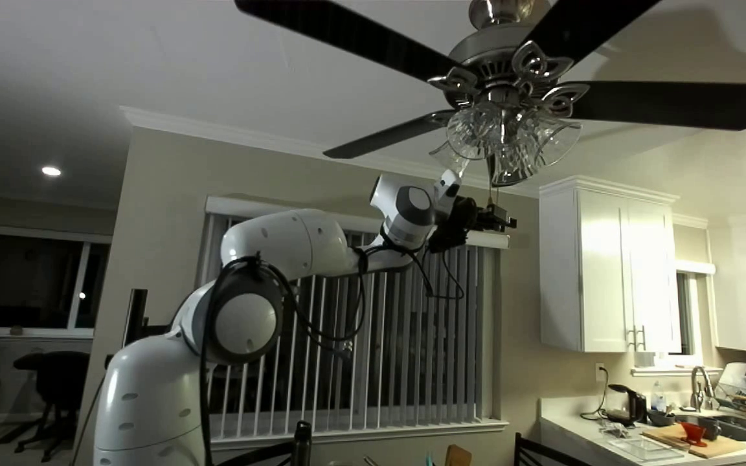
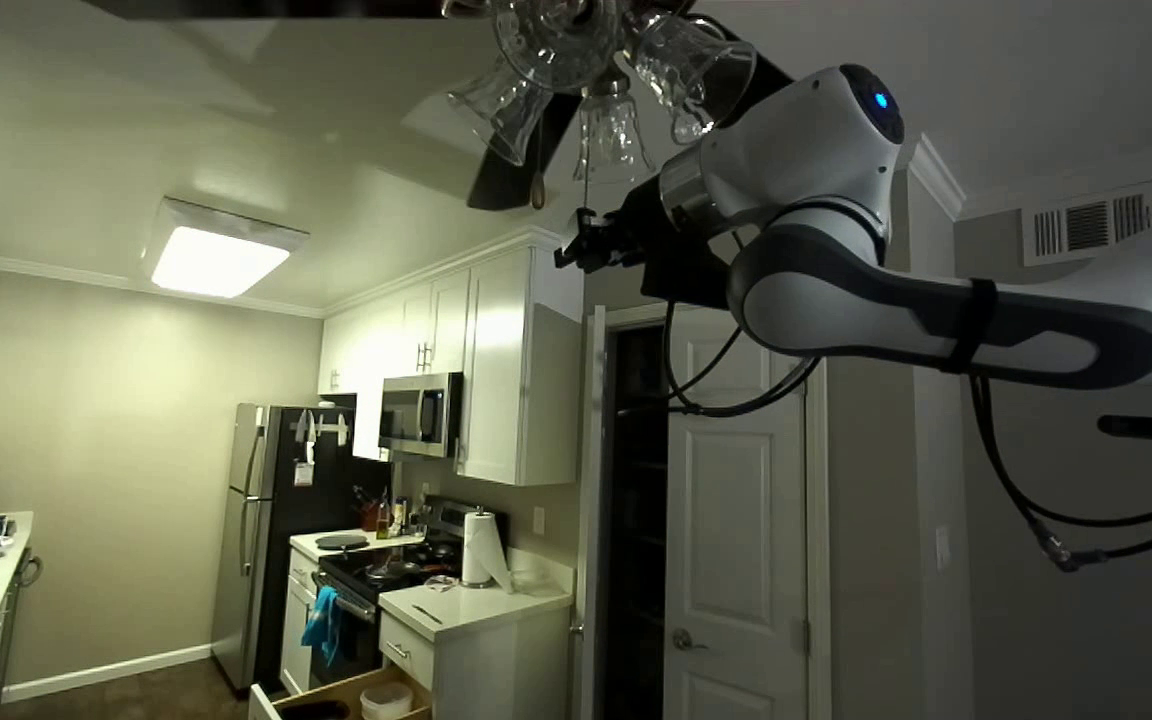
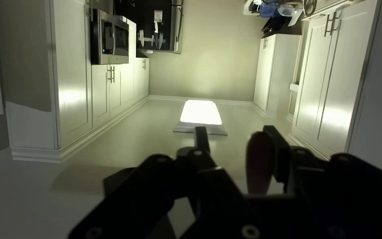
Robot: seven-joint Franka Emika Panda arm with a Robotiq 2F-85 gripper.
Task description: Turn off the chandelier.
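Observation:
The chandelier (image 1: pixel 509 136) is a ceiling-fan fixture with clear-looking glass shades on a metal hub and long dark blades. It shows in both exterior views (image 2: pixel 614 130), and its shades show no glow. A wooden pull knob (image 2: pixel 538 190) hangs from a chain beside my gripper (image 2: pixel 573 240). A second thin chain (image 2: pixel 587 190) runs down to the gripper. In the wrist view a dark reddish pull knob (image 3: pixel 259 162) is between the fingers of my open gripper (image 3: pixel 238 142), close against the right finger, with a gap to the left finger. Whether it touches is unclear.
Fan blades (image 1: pixel 671 103) spread above the arm. A lit square ceiling light (image 2: pixel 221 260) also shows in the wrist view (image 3: pixel 201 113). White wall cabinets (image 1: pixel 606 265) stand beyond the gripper. Vertical blinds (image 1: pixel 379 343) hang behind the arm. A small recessed light (image 1: pixel 51 171) is lit.

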